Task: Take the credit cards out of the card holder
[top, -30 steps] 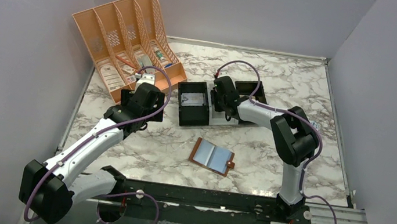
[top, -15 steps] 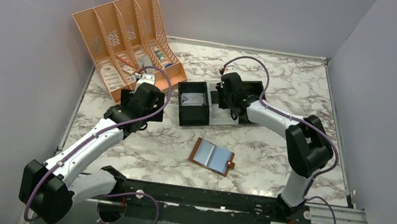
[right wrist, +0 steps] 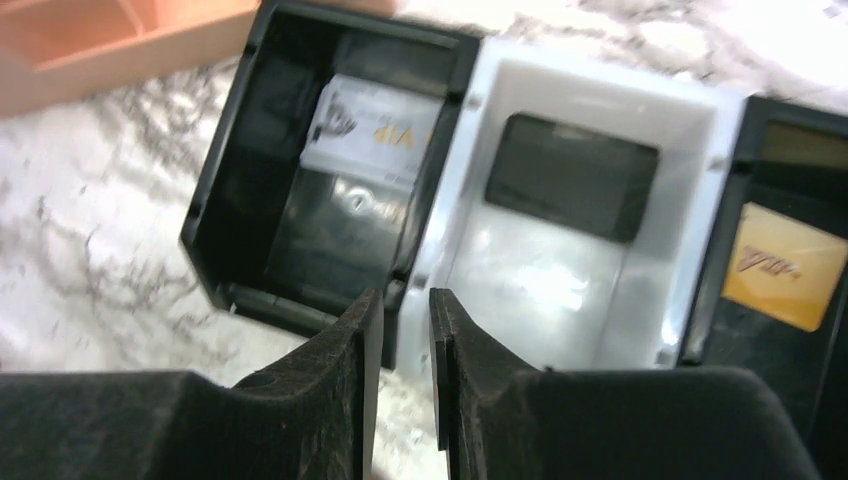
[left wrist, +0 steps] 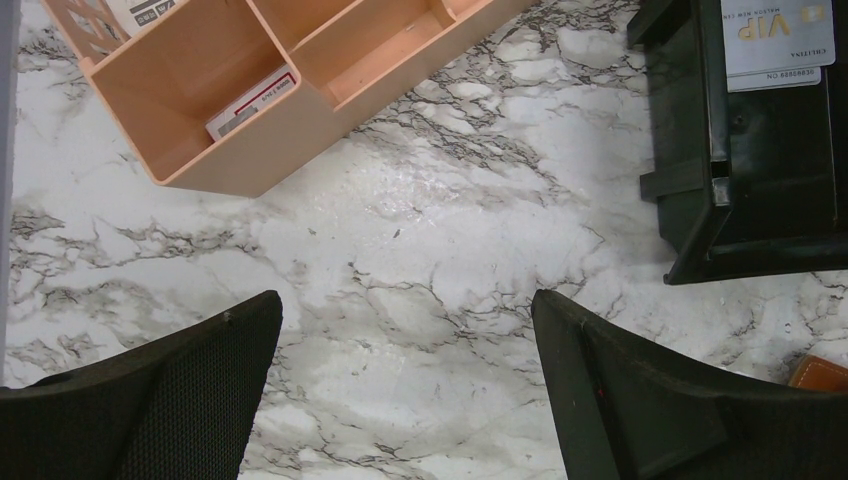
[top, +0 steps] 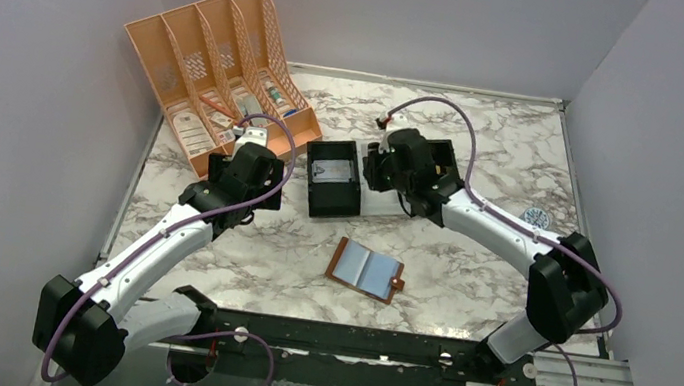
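White marble-patterned table [top: 290, 246] with grey veins. Peach-orange organiser [top: 196, 67], black-and-white trays [top: 331, 210]. Brown card holder [top: 367, 269], blue-grey inside.

I read the table [left wrist: 430, 230] as a marble-patterned top, smooth and glossy, with a bright reflection on it. The file rack [top: 220, 65] is matt orange plastic with perforated side walls. The black tray [right wrist: 300, 240] and the white tray [right wrist: 530, 290] are smooth, shiny moulded plastic. The pale credit card [right wrist: 375, 125] and the orange credit card [right wrist: 785, 265] look like flat printed plastic. The card holder [top: 366, 269] shows a brown leather-like rim around pale blue-grey pockets. On the left gripper [left wrist: 405, 305] the fingers [left wrist: 170, 400] are matt black with a fine grainy texture. The right gripper [right wrist: 405, 300] has matt black fingers [right wrist: 320, 400] too.
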`<state>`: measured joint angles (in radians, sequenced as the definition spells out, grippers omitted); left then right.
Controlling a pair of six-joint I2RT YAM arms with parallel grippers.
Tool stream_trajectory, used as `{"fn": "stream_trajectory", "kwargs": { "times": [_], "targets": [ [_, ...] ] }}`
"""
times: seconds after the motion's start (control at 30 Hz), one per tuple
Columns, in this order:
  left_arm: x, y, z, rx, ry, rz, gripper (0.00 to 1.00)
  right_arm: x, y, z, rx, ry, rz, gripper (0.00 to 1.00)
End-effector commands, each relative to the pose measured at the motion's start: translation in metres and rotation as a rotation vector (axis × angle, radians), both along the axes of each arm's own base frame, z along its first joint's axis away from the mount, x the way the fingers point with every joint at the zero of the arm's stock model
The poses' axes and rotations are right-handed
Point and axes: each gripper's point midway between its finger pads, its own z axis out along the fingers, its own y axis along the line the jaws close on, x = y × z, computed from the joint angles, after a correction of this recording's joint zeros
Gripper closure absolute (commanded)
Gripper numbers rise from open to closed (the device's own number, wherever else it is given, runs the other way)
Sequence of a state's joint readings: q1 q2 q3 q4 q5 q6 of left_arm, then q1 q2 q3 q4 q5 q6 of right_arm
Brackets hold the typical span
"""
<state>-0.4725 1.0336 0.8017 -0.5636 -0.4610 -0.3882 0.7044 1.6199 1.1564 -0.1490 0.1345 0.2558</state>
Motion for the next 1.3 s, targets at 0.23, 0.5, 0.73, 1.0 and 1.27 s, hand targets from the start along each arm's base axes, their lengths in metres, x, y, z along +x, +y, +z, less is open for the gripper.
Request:
{"fn": "stream_trajectory", "kwargs": {
  "times": [0.23, 0.5, 0.73, 1.0, 1.27],
  "targets": [
    [-0.003, 0.000, -0.005, 0.007, 0.023, -0.020, 0.01, -0.079, 0.043, -0.008, 0.054, 0.078, 0.159, 0.75],
    [-0.007, -0.035, 0.000, -0.144, 0.035, -0.155, 0.01, -0.115, 0.003, -0.022, 0.043, 0.144, 0.016, 0.63],
    [-0.039, -0.145, 0.030, -0.634, 0.061, -0.503, 0.07, -0.177, -0.062, -0.066, 0.121, 0.326, -0.139, 0.44],
    [-0.078, -0.200, -0.007, -0.581, 0.154, -0.593, 0.07, -0.205, -0.077, -0.084, 0.237, 0.433, -0.206, 0.40],
    [-0.099, -0.219, -0.040, -0.607, 0.196, -0.638, 0.16, -0.226, -0.071, -0.098, 0.286, 0.513, -0.146, 0.43]
  ]
}}
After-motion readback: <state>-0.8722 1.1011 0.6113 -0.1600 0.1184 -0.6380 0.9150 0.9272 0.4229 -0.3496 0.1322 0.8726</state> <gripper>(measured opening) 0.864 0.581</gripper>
